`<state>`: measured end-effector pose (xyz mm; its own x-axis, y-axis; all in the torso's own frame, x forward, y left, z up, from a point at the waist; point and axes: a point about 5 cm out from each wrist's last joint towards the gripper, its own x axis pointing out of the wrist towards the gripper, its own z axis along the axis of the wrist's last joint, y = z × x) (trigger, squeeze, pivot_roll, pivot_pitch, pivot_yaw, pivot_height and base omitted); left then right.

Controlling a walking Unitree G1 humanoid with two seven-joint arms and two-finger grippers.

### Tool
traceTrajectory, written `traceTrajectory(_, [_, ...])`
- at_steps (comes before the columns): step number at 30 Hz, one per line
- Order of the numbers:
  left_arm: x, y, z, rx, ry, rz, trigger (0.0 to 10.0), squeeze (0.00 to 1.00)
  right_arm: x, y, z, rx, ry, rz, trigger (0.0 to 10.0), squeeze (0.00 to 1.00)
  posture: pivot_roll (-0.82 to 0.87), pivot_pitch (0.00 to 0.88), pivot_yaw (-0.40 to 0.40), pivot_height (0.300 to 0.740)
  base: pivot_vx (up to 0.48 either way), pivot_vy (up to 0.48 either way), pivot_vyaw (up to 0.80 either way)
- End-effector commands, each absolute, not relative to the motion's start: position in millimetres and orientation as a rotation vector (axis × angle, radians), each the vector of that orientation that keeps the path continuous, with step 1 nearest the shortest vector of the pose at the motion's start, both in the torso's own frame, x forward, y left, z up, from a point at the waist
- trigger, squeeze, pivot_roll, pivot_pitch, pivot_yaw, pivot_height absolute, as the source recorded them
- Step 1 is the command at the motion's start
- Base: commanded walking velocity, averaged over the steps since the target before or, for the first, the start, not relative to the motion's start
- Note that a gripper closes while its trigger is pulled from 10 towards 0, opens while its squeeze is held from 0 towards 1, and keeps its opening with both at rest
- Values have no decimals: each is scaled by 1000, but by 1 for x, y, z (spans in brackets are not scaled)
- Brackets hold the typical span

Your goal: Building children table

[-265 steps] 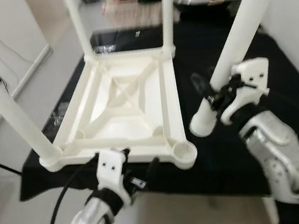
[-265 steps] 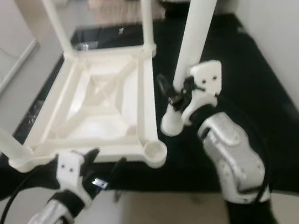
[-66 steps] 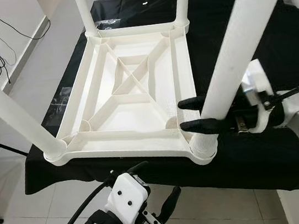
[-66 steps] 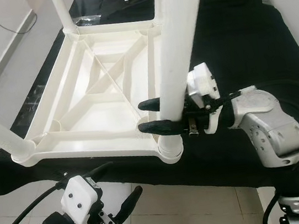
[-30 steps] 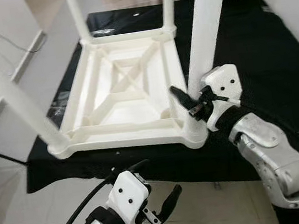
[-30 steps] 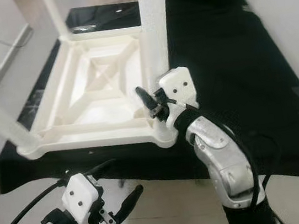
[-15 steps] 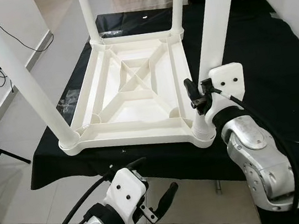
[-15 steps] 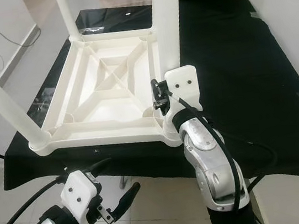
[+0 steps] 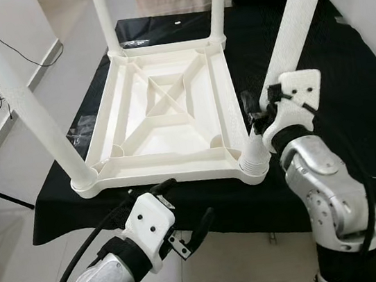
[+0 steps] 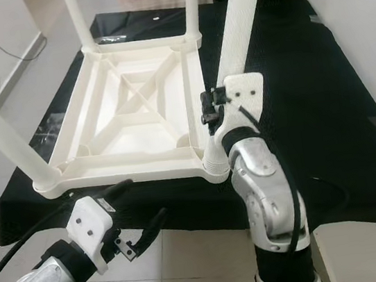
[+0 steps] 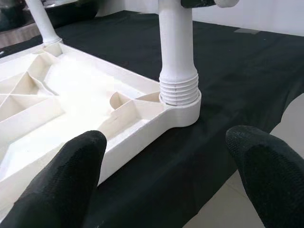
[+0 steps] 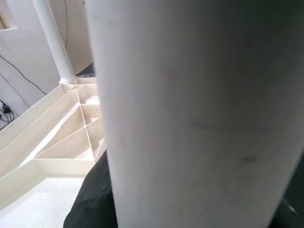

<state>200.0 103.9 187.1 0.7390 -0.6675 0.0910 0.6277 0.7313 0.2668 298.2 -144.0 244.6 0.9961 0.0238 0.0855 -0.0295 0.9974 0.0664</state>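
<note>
— What's the table (image 9: 163, 116) made of?
— Cream plastic, smooth with a faint sheen; the leg (image 11: 176, 57) ends in a ribbed collar.
— And under it?
— Matt black cloth (image 9: 349, 90) over the surface; glossy pale tiles on the floor (image 9: 18, 228). The arm (image 9: 328, 191) is brushed silver metal — the left tool (image 11: 161, 166) has matt, grainy black fingers (image 11: 66, 180).

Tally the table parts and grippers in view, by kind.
Legs: 4, near right, near left, far left, far right
Tabletop, upside down: 1
Black cloth: 1
Grippers: 2, right gripper at the near right leg, left gripper above the cloth's front edge
Total: 8
</note>
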Motion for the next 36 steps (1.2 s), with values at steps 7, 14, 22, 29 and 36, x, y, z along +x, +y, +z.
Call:
traceTrajectory(7, [203,106,191,220,-190,-711,10000,0,307,-153,215,113,69,81,10000,0,50,212,31,740,0,0,0])
traceTrajectory(14, [205,106,193,226,-200,-715,10000,0,292,-122,234,26,-113,341,10000,0,53,209,33,740,0,0,0])
traceTrajectory(22, [206,104,193,224,-200,-718,10000,0,281,-112,233,-102,-188,503,10000,0,48,204,28,740,0,0,0])
traceTrajectory(29, [206,102,193,217,-200,-718,10000,0,282,-107,234,-127,-170,607,10000,0,46,211,22,740,0,0,0])
traceTrajectory(36, [204,101,191,210,-197,-716,10000,0,290,-106,232,-56,-103,640,10000,0,45,216,13,740,0,0,0])
